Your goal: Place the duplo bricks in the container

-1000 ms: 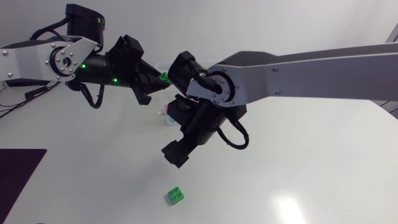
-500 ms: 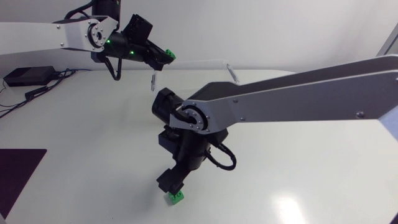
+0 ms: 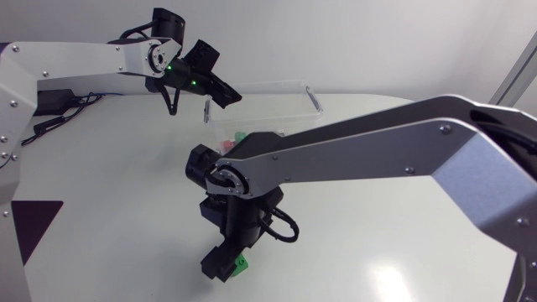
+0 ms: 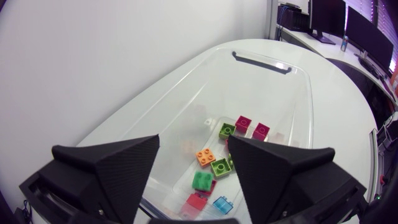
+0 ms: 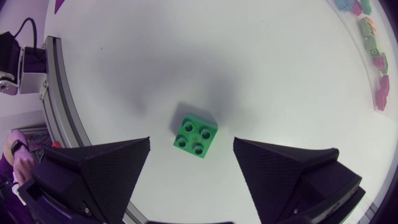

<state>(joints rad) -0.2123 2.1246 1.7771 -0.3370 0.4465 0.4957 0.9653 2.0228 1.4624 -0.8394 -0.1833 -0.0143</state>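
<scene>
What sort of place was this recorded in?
Probably a robotics lab bench: left arm and right arm over a white table, a clear container holding duplo bricks, one green brick loose on the table.

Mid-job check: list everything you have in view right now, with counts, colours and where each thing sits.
container: one, clear plastic, far side of the table, below the left hand.
green bricks: four, green, inside the container.
magenta bricks: at least three, magenta, two of them side by side, inside the container.
orange brick: one, orange, inside the container.
red brick: one, red, inside the container.
light blue brick: one, light blue, inside, beside the red brick.
loose brick: one, green, on the table between the right hand's fingers, not touching them.
table: one, white.
left hand: black, open, empty, over the container.
right hand: black, open, over the loose brick.
</scene>
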